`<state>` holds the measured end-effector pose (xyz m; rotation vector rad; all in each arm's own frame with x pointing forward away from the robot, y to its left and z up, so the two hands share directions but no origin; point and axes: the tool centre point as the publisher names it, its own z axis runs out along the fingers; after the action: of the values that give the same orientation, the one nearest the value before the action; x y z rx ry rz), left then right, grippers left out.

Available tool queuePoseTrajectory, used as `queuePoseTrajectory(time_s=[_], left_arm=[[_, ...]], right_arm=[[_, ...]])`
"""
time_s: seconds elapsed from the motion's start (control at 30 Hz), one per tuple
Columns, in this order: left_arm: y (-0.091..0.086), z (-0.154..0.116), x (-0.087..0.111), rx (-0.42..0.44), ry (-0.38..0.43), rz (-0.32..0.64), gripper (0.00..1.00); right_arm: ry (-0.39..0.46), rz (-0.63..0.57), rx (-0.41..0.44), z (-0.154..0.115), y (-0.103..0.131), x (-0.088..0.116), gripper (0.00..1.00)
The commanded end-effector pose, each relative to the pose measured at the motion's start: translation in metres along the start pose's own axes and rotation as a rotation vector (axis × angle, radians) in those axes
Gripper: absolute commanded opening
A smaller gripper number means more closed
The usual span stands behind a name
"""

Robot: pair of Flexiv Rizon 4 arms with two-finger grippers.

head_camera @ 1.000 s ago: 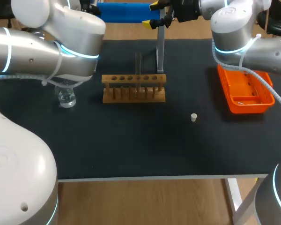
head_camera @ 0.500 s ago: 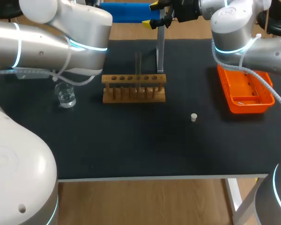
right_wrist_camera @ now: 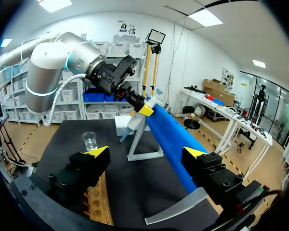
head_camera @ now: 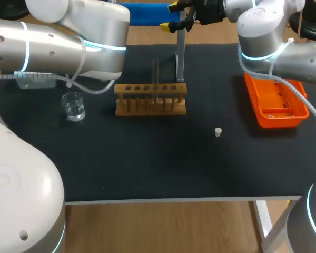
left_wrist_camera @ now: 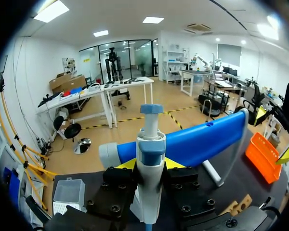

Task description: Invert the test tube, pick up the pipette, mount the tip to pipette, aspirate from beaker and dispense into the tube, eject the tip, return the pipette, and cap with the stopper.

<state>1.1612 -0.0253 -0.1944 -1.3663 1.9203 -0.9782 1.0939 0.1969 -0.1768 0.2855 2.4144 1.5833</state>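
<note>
Your left gripper (left_wrist_camera: 151, 167) looks clamped on the white-and-blue plastic pipette (left_wrist_camera: 151, 144) behind the wooden test-tube rack (head_camera: 150, 98), your right gripper (right_wrist_camera: 147, 155) holds its fingers apart, also behind that rack, with the clear glass tube (head_camera: 155, 74) upright in it, the clear glass beaker (head_camera: 73, 106) to its left and the small white stopper (head_camera: 217, 132) to its front-right.

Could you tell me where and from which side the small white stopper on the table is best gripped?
Grip the stopper across its sides, coming straight down from above. It stands alone, low and small, on the black table, with bare surface all round; a sideways approach would probably scrape the table. The right gripper is open and empty; the left gripper holds the pipette.
</note>
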Motion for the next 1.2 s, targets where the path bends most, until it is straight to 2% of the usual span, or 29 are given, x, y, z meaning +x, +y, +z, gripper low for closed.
queuePoseTrajectory(time_s=[0.03, 0.57, 0.77, 1.2], left_arm=[[-0.003, 0.002, 0.0, -0.025, 0.0, 0.002, 0.0], [-0.012, 0.004, -0.002, -0.039, -0.046, 0.0, 0.0], [-0.011, 0.002, 0.0, -0.071, -0.088, -0.007, 0.0], [-0.004, 0.004, 0.008, -0.124, -0.101, -0.006, 0.0]], right_arm=[[0.003, 0.001, 0.002, 0.0, 0.0, -0.001, 1.0], [0.003, 0.001, 0.002, 0.0, 0.0, -0.001, 1.0], [0.003, 0.001, 0.002, 0.0, 0.0, -0.001, 1.0], [0.003, 0.001, 0.002, 0.0, 0.0, -0.001, 1.0]])
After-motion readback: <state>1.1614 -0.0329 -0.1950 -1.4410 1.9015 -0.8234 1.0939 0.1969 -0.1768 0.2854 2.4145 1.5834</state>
